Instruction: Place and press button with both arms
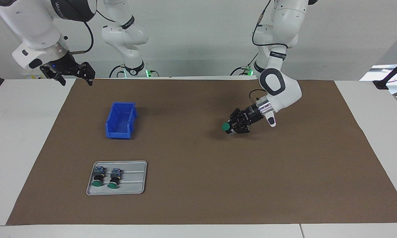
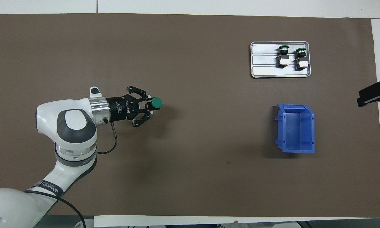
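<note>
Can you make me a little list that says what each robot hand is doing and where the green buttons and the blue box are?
left gripper: shut on a button, low over the brown mat
right gripper: open, waiting up over the mat's edge at the right arm's end
tray: holds two more buttons, lying side by side
bin: blue, nearer to the robots than the tray
buttons in all: three
</note>
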